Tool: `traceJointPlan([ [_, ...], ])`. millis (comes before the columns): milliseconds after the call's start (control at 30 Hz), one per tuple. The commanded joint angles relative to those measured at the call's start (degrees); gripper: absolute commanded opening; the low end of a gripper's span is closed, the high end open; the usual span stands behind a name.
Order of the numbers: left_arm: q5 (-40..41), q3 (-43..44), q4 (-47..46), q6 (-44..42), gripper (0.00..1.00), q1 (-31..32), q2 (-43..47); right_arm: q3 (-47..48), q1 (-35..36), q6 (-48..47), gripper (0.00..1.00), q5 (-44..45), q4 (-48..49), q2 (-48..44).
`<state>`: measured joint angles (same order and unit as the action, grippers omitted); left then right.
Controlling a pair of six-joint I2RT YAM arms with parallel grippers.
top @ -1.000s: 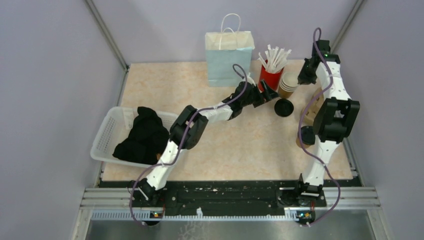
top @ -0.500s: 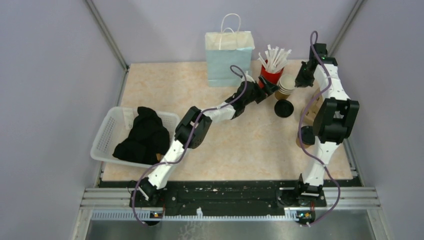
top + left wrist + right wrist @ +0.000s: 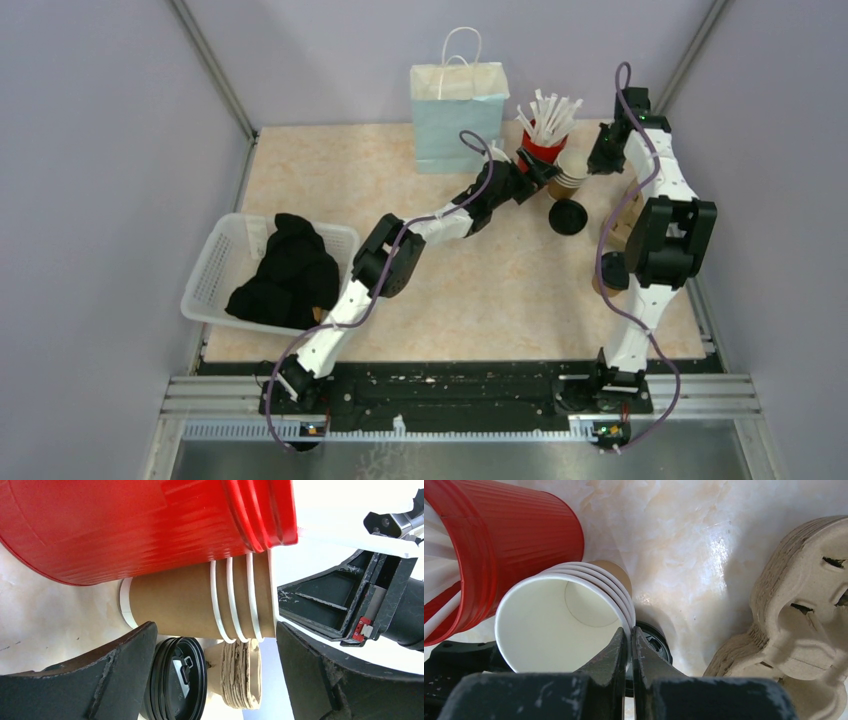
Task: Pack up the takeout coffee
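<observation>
Though close, black lids half offscreen.

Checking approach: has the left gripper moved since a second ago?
Yes. The left gripper moved farther back and right, nearing the red cup and paper cups.

A blue bag stands at twelve o'clock, a red straw cup at one. A white basket holds black cloth at eight.

left jaws: reached cup stack | right jaws: neared rim
</observation>
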<state>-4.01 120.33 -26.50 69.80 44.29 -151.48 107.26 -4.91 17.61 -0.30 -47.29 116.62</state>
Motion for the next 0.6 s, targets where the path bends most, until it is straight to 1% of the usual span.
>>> traceJointPlan([
  [0, 0.4, -0.7, -2.2, -0.2, 0.96, 0.2, -0.8, 0.1, 0.9, 0.0, 0.00, -1.6, -0.8, -2.5],
  [33, 0.6, -1.7, -2.6, -0.3, 0.97, 0.2, -0.4, 0.3, 0.9, 0.0, 0.01, -1.5, -0.8, -2.5],
  [67, 0.7, -2.7, -3.2, -0.4, 0.97, 0.2, 0.2, 0.8, 0.9, 0.0, 0.06, -1.5, -1.1, -2.4],
  [100, 0.8, -3.9, -4.0, -0.6, 0.98, 0.1, 0.7, 1.4, 0.9, 0.0, 0.15, -1.4, -1.4, -2.2],
  [133, 0.8, -4.6, -4.4, -1.0, 0.98, 0.1, 1.1, 2.2, 0.9, 0.0, 0.21, -1.2, -2.0, -1.9],
  [200, 0.4, -4.9, -4.2, -2.1, 0.98, 0.1, 1.7, 4.1, 0.9, 0.0, 0.28, -0.7, -2.9, -1.3],
  [233, 0.3, -4.8, -4.0, -2.6, 0.98, 0.1, 1.9, 4.9, 0.9, -0.1, 0.30, -0.4, -3.5, -1.0],
  [300, 0.3, -5.0, -3.9, -2.9, 0.99, 0.1, 2.2, 6.4, 0.9, -0.5, 0.32, 0.0, -4.1, -0.4],
  [433, 0.2, -4.8, -4.3, -2.5, 0.98, -0.1, 1.8, 8.0, 0.9, -1.0, 0.31, 0.0, -5.0, 0.2],
  [567, 0.0, -4.2, -4.2, -3.1, 0.98, -0.3, 1.8, 8.7, 0.9, -1.0, 0.28, 0.0, -5.6, 0.7],
])
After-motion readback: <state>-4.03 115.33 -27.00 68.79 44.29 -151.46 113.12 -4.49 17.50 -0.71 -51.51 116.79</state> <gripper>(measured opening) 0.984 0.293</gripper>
